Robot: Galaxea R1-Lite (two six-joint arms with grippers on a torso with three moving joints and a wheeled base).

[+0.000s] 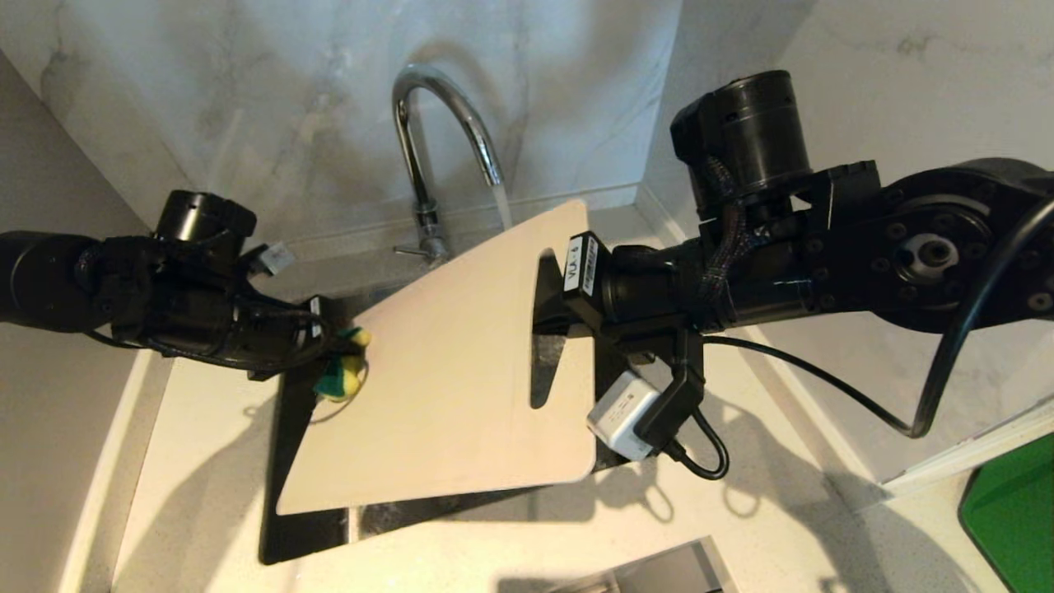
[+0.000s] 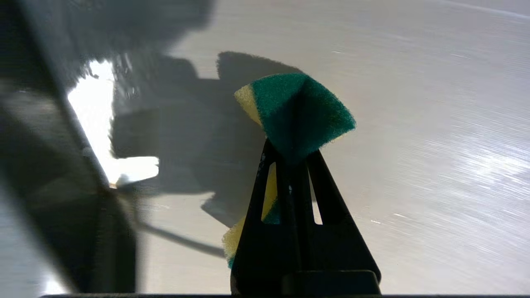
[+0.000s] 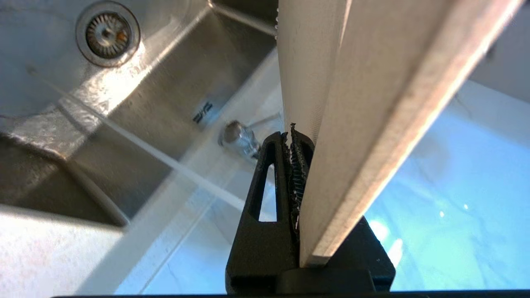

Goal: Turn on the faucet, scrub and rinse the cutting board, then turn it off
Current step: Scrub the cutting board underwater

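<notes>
Cutting board [image 1: 449,362] held tilted over the sink [image 3: 174,78], spanning it from near left to far right. Faucet [image 1: 428,165] at the far side, behind the board, its water stream [image 1: 502,206] falling toward the board's far edge. Right gripper [image 3: 296,136], entering from the right, clamped on the board's right edge beside the handle slot [image 1: 545,329]. Left gripper [image 2: 290,157], entering from the left, clamped on the sponge [image 1: 342,375], which lies against the board's left edge. Drain [image 3: 107,33] in the sink floor below the board. Countertop [image 1: 206,461] around the sink, left and near.
</notes>
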